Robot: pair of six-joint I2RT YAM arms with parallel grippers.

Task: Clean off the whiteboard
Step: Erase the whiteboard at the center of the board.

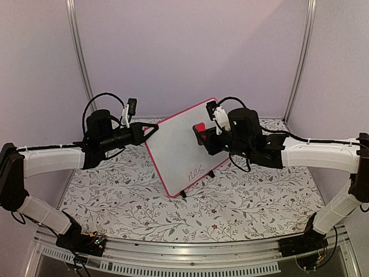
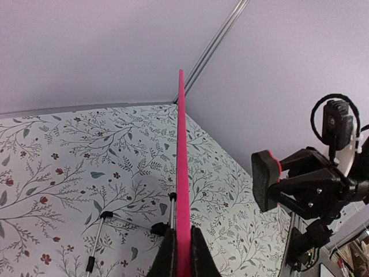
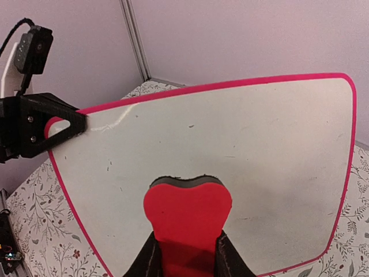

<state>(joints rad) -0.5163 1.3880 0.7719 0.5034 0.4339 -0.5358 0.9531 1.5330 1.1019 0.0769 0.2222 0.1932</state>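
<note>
From above, the whiteboard [image 1: 181,147] stands tilted at the middle of the table [image 1: 242,202], which is covered in a cloth printed with leafy sprigs. It is a flat white rectangle with rounded corners and a thin pink-red frame, set on small black feet [image 1: 183,195]. A dark handwritten scrawl [image 1: 196,171] sits toward its 5 o'clock corner. The left arm [image 1: 52,160] reaches in from 9 o'clock, its black jaws clenched on the board's frame near the upper left corner. The right arm [image 1: 314,153] comes from 3 o'clock, its jaws grasping a small red eraser [image 1: 199,127] in front of the board's upper half. From the left wrist, the whiteboard [image 2: 181,173] is seen edge-on as a narrow pink strip running from 6 toward 12 o'clock, pinched between the left jaws at the bottom. Thin metal stand legs [image 2: 98,236] with black tips rest on the cloth at 7 o'clock. The eraser [image 2: 264,180] is at 3 o'clock, its dark pad turned toward the board with a gap showing between them. From the right wrist, the whiteboard [image 3: 242,150] fills the view, smooth with faint specks. The eraser [image 3: 187,210], matte red with a lobed top and a grey felt layer, is gripped by the right jaws at 6 o'clock. The left jaws bite the frame at 9 o'clock.
</note>
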